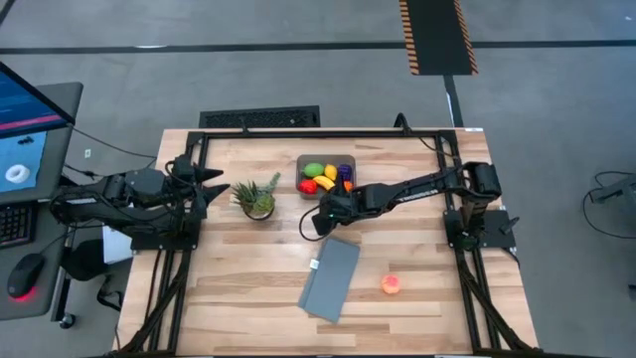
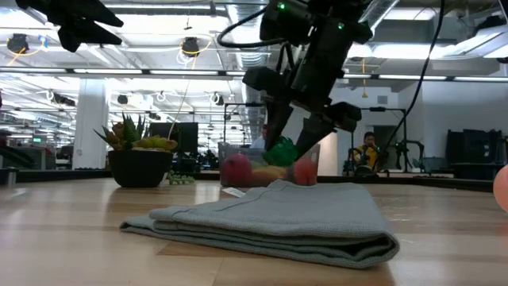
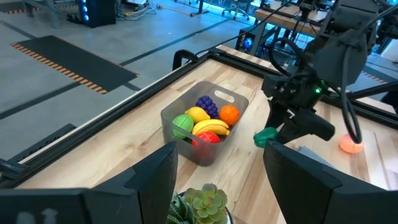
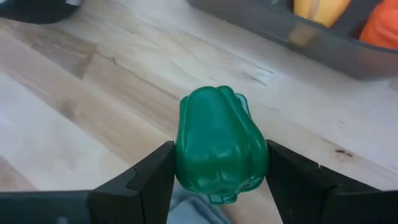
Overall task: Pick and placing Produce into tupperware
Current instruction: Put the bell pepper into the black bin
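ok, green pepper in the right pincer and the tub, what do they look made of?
Green pepper: likely moulded plastic, smooth with a soft sheen, held between the right pincer fingers. Tub: likely translucent grey plastic; fruit shows faintly through its wall.

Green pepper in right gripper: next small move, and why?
Probably carry it up and over the near wall of the tupperware, then release. The right gripper is shut on the green pepper, held just above the wood beside the tub, not yet over it. The tub already holds several pieces, so aim for a free spot.
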